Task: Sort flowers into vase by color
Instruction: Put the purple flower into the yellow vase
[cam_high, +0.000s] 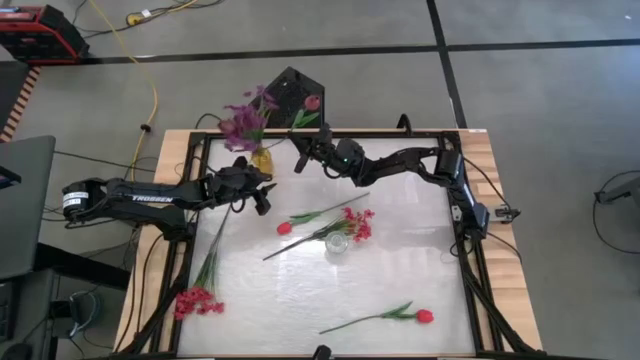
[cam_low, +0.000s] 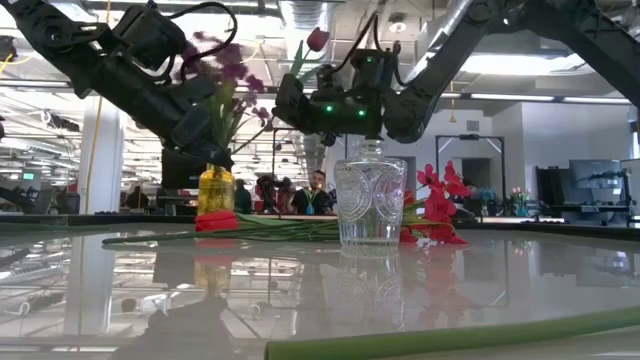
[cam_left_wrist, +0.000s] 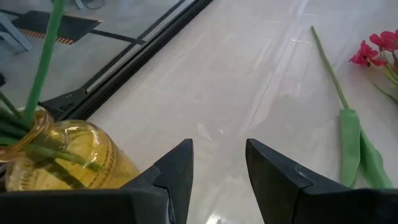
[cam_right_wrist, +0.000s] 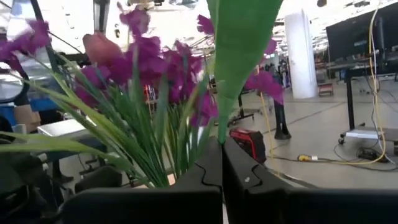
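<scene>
At upper centre, the right gripper (fingers clamped on a tulip) nears the yellow vase; next, lower the stem in, while the left gripper waits agape, empty.

Purple artificial flower sprays stand upright in a small amber glass vase, with a pink tulip raised on its green stem just beside them. A clear cut-glass vase stands near the table's middle; a red tulip and a red blossom cluster lie flat beside it, stems side by side. Well apart from the clear vase lie another red cluster and another red tulip, both flat.
</scene>
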